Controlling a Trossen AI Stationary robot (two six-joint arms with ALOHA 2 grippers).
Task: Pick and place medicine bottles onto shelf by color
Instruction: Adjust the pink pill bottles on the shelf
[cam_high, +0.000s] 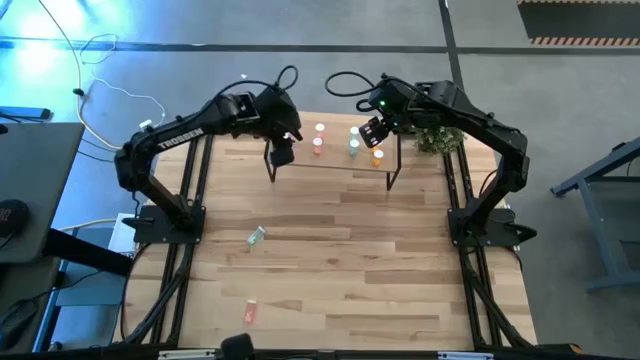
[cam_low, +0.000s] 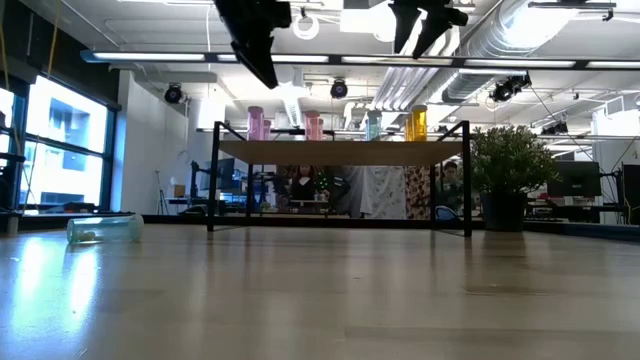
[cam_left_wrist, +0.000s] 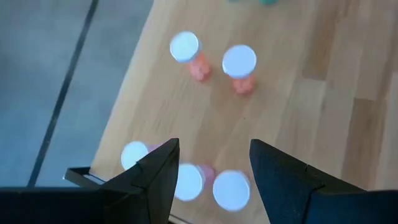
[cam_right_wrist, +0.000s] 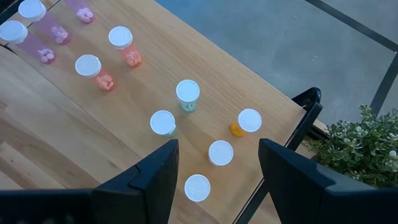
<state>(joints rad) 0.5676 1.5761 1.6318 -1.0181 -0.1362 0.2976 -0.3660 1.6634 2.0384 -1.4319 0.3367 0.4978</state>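
Pink medicine bottles stand directly beneath the open left tool.

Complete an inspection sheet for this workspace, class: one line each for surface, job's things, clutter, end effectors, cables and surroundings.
Surface: wood-plank tabletop, bare in the middle.
Job's things: capped medicine bottles upright on the shelf, grouped pink, salmon-red, green, orange; one green bottle and one salmon-red bottle lie on the tabletop.
Clutter: nothing seen.
End effectors: left end effector open above the pink bottles; right end effector open above the orange bottles; both empty.
Cables: loops on both arms; white cable on the floor.
Surroundings: potted plant beside the shelf; people behind the table, low view.
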